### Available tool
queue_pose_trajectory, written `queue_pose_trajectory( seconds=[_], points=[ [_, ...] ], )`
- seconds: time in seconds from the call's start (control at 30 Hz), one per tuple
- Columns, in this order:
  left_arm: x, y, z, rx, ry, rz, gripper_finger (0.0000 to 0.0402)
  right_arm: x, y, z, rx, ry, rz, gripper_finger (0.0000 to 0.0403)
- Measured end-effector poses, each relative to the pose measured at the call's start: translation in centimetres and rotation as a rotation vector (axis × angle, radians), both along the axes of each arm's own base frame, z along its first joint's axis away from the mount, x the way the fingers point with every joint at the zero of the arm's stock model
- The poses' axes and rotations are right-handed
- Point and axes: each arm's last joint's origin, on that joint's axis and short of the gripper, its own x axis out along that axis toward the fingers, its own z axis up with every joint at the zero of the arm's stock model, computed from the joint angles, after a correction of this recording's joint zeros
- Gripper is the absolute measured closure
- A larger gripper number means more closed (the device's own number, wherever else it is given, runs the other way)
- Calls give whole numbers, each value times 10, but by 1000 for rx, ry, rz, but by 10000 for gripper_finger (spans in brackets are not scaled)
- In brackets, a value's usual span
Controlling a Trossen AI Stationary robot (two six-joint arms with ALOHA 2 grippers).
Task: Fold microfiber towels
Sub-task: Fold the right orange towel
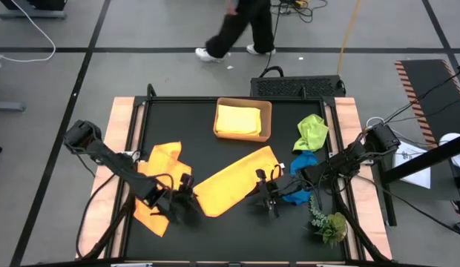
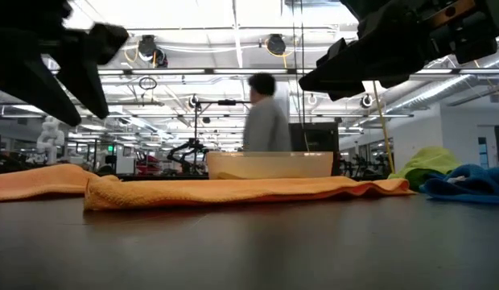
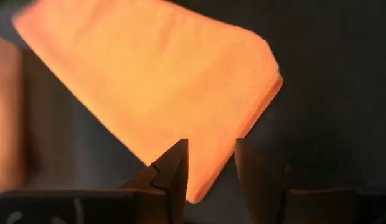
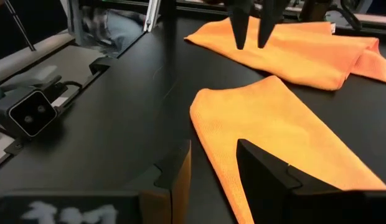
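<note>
A long folded orange towel (image 1: 234, 182) lies flat and slanting at the table's middle. A second orange towel (image 1: 159, 185) lies crumpled at the left. A yellow towel (image 1: 240, 119) lies in the tan tray (image 1: 267, 111). A lime green towel (image 1: 311, 132) and a blue towel (image 1: 300, 174) lie at the right. My left gripper (image 3: 208, 168) is open above the folded towel's near-left end (image 3: 199, 180). My right gripper (image 4: 211, 168) is open above its right end (image 4: 243, 124). In the low view both arms hang well above the table.
A leafy green plant sprig (image 1: 326, 222) lies at the near right corner. A person (image 1: 241, 30) walks on the floor beyond the table's far edge. Bare black table shows along the near edge (image 1: 237, 237) and between the tray and the left towel.
</note>
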Motion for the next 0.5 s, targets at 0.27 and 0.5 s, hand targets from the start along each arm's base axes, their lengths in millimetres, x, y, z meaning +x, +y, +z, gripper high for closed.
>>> queue_pose_trajectory(
  seconds=[0.27, 0.5],
  points=[
    [-12, -5, -2, 122, -8, 15, 268, 1, 0, 2, 1, -17, 1, 281],
    [-10, 3, -3, 128, 29, 35, 268, 1, 0, 3, -8, -32, 9, 281]
  ],
)
